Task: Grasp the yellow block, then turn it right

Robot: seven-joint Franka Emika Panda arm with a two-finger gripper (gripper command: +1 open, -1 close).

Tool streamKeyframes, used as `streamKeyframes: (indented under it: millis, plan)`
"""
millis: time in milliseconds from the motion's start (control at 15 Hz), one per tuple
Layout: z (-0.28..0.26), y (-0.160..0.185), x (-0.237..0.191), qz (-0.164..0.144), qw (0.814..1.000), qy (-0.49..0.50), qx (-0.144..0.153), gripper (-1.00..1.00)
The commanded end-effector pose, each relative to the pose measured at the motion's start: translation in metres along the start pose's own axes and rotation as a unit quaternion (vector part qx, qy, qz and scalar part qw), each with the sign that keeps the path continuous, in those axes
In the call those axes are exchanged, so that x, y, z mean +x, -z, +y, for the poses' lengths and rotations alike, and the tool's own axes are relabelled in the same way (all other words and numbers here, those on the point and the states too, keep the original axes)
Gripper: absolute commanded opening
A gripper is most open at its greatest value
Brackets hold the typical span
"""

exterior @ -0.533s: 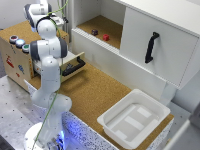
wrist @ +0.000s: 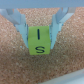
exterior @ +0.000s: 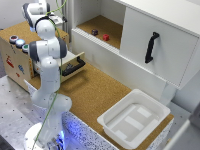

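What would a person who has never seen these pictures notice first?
In the wrist view, the yellow block stands out most: it is held above the cork surface between the fingers of the gripper. In the exterior view, the white arm rises at that view's left, and a white tray rests at the cork table's lower right.

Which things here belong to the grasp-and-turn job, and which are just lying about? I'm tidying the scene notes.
Job:
- yellow block, between the claw's fingers above the cork surface
- claw

Lying about:
- white tray
- red block and dark block in the cabinet
- black handle
- open drawer
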State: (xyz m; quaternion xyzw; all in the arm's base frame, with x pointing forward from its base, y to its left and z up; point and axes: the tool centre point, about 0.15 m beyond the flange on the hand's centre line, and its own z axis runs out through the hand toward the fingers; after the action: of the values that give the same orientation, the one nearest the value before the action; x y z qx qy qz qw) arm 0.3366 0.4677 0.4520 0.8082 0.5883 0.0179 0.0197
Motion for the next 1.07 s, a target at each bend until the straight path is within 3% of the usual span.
streamKeyframes:
  millis: [0,333,533,867,1000]
  plan:
    - [-0.022,0.009,-0.021,-0.003,0.991,-0.133,-0.019,-1.0]
    - [-0.021,0.006,-0.025,-0.044,0.956,-0.288,-0.02,-1.0]
    - [-0.014,-0.009,-0.024,-0.008,0.92,-0.392,0.01,-1.0]
    - [0.008,-0.029,-0.013,0.005,0.865,-0.501,0.034,-1.0]
    - [0.022,-0.035,-0.005,0.029,0.838,-0.542,0.054,-1.0]
